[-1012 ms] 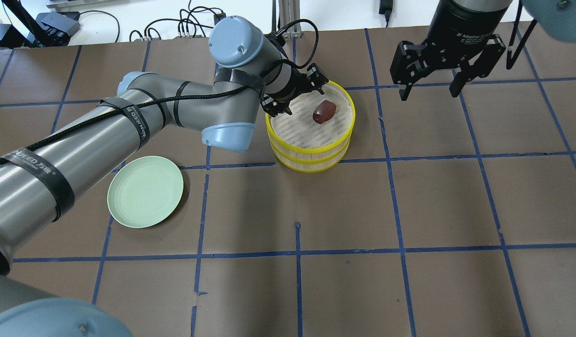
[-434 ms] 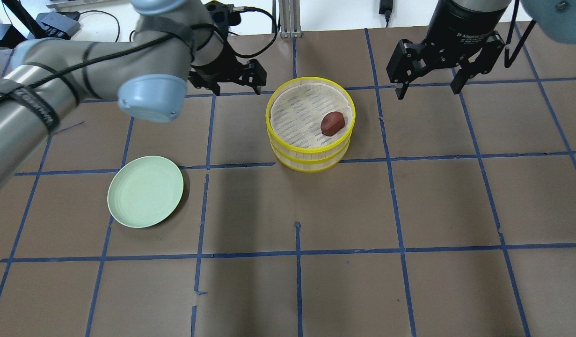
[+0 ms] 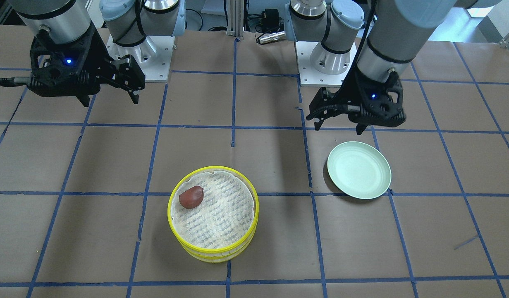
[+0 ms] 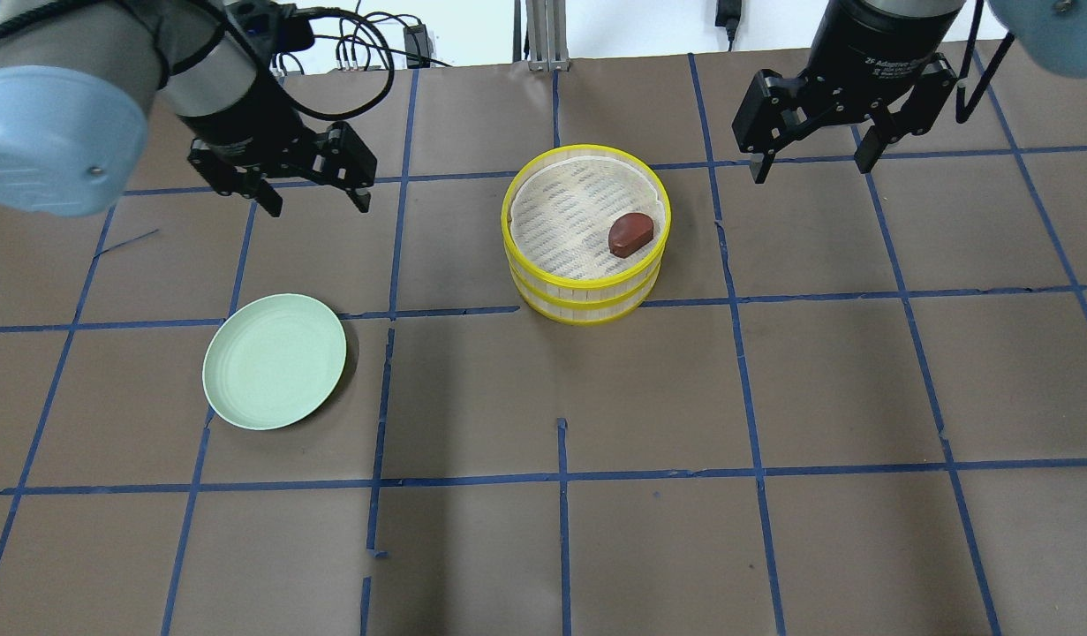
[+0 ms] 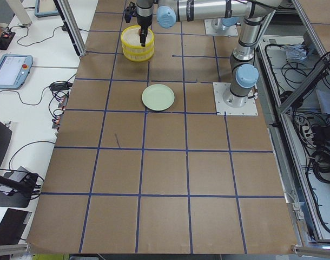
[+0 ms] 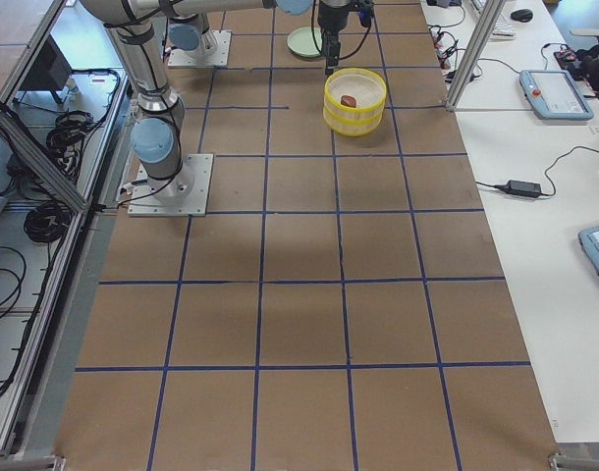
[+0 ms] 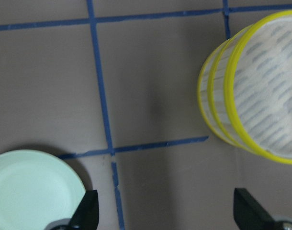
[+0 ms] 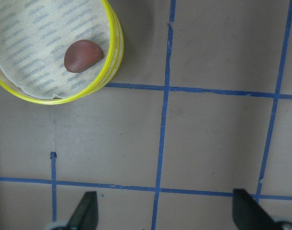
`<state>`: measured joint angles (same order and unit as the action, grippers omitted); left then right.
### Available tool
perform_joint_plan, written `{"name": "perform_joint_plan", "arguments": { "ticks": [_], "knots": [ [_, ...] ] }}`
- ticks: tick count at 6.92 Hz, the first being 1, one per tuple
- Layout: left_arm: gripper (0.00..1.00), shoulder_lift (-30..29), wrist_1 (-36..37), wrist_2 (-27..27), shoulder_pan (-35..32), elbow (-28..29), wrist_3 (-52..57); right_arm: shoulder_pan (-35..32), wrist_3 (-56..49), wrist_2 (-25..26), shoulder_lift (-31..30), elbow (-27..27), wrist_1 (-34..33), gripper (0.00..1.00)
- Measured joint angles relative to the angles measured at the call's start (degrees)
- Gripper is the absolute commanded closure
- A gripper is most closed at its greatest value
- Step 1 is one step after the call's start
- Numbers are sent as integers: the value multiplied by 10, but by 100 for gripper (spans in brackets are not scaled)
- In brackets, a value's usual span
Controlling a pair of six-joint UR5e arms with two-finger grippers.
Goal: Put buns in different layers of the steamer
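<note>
The steamer [image 4: 543, 281] stands as a two-tray stack at the table's middle back. It also shows in the front view [image 3: 213, 253]. The dark reddish-brown bun [image 4: 630, 235] lies on the cloth liner of the top layer, near its right rim, and shows in the right wrist view [image 8: 83, 55] too. The white bun is not in view, and the lower layer's inside is hidden. My left gripper [image 4: 316, 199] is open and empty, above the table left of the steamer. My right gripper [image 4: 812, 163] is open and empty, to the steamer's right.
A pale green plate [image 4: 274, 361] lies empty on the table at front left of the steamer, below my left gripper. The brown table mat is crossed by blue tape lines. Cables lie beyond the back edge.
My left arm has drawn back from over the steamer's top tray to the left. The brown bun has settled a little toward the tray's right rim. The right gripper has barely moved.
</note>
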<state>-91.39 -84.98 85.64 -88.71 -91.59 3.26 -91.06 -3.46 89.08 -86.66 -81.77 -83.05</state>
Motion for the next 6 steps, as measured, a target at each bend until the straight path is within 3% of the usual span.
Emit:
{"name": "perform_joint_plan", "arguments": {
  "ticks": [2, 6],
  "knots": [
    [0, 39, -30, 7, 10, -5, -1, 0, 0, 1, 0, -2, 1, 0],
    [0, 51, -51, 7, 7, -12, -21, 0, 0, 0, 0, -4, 0, 0]
  ]
}}
